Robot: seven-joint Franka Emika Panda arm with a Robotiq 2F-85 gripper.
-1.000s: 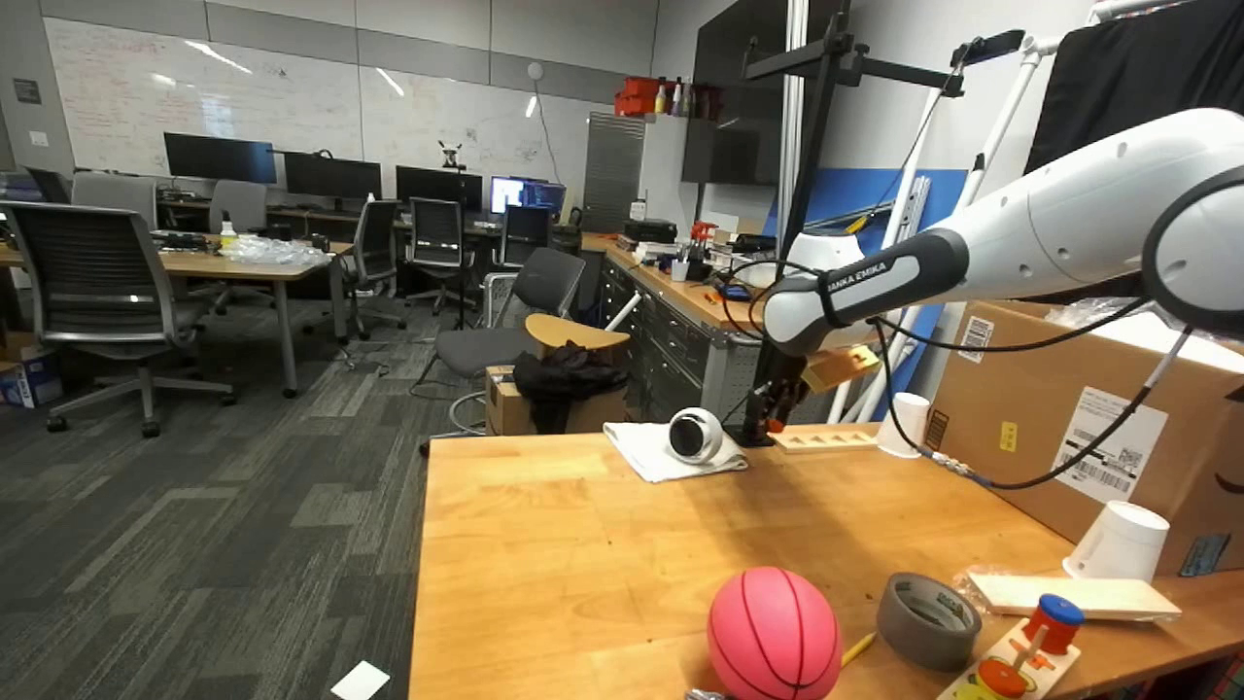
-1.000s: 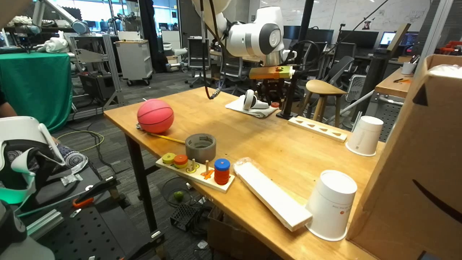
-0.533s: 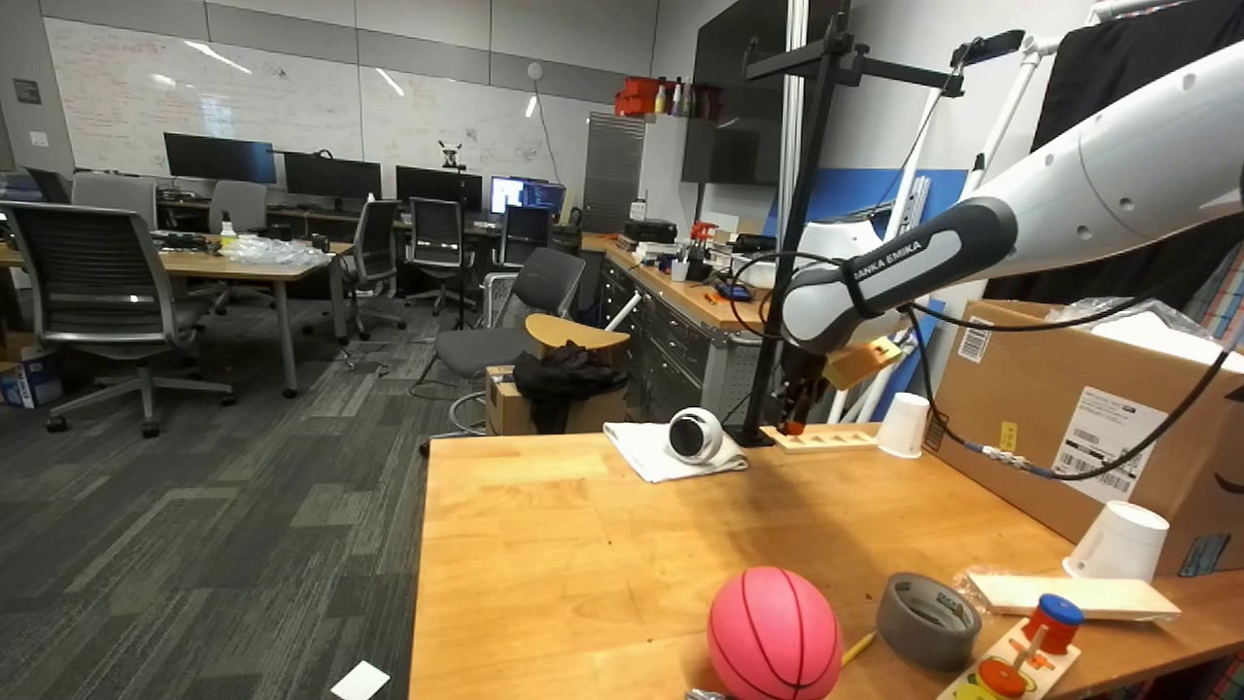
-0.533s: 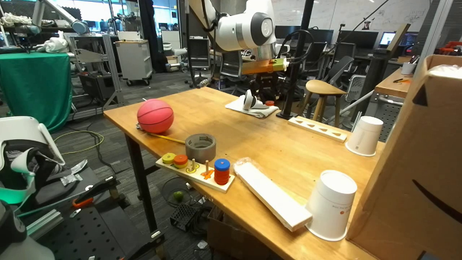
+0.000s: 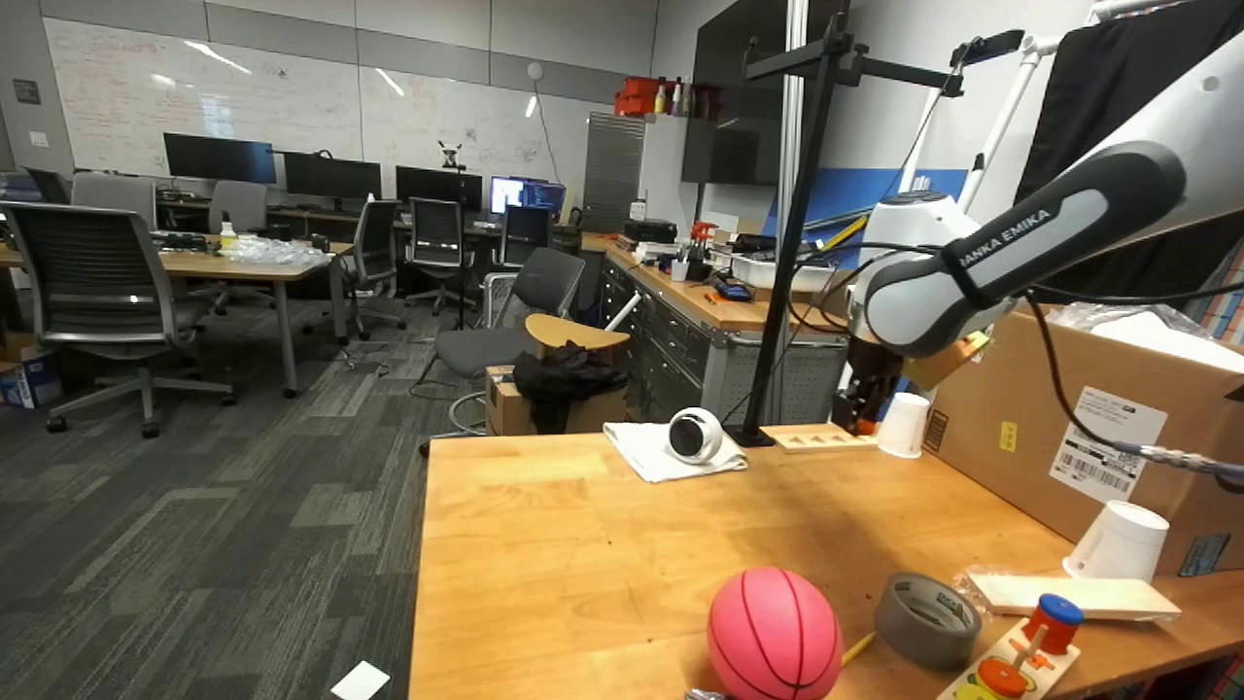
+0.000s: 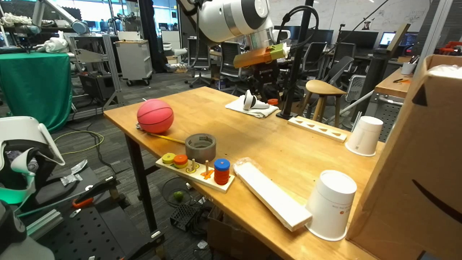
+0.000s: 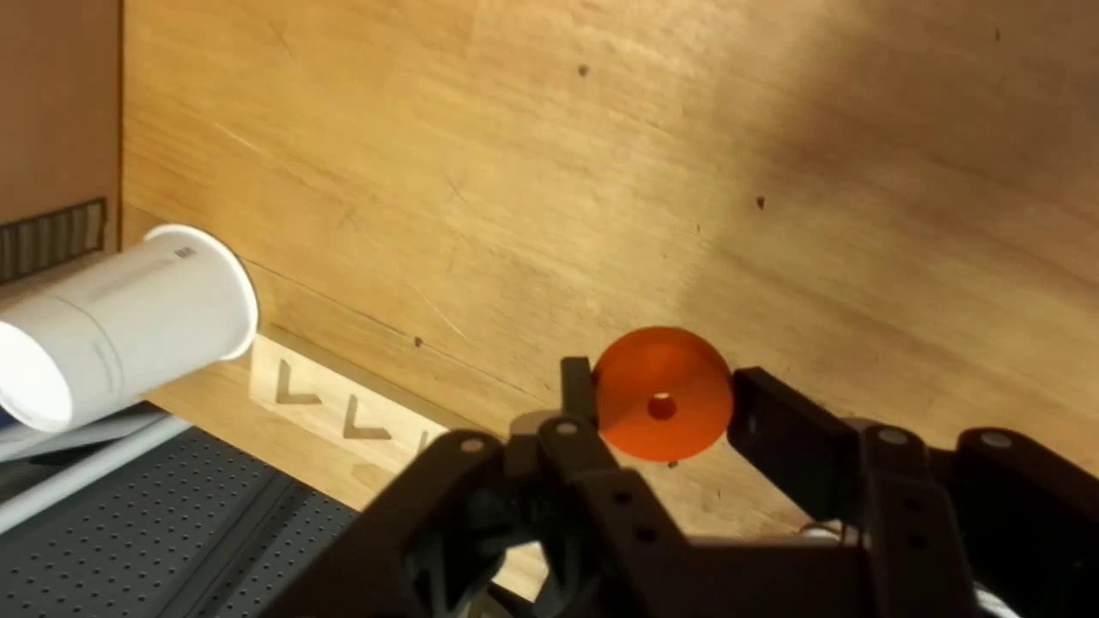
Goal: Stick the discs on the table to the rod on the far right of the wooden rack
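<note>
The light-brown table [image 7: 429,172] lies below your gripper [image 7: 663,396], which pinches an orange disc [image 7: 663,365] by opposite edges, its round face pierced by a small central hole, well apart from the wooden rack [image 6: 196,176].

The arm [image 5: 1064,226] reads “RANKA EMIKA” (start hidden); the wooden rack [image 6: 198,175], “3” and “4”.
</note>
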